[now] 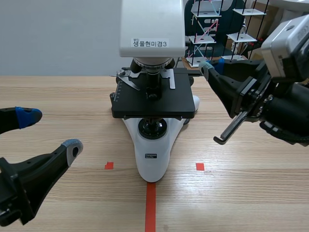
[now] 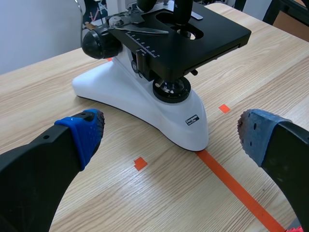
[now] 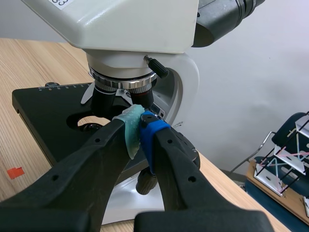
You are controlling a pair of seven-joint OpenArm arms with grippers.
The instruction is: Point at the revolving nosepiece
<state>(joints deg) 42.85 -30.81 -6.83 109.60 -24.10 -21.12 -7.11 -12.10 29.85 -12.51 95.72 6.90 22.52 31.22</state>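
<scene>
Scene view: the microscope (image 1: 153, 159) stands mid-table, its revolving nosepiece (image 1: 151, 64) under the white head, above the black stage (image 1: 159, 102); the left gripper (image 1: 48, 131) sits low and near, fingers spread wide, holding nothing; the right gripper (image 1: 206, 68) is raised beside the stage, fingers pressed together.
Left wrist view: the white base (image 2: 145, 104) lies ahead of the parted pads.
Right wrist view: the closed tips stand just below the nosepiece; whether they touch it cannot be told.
</scene>
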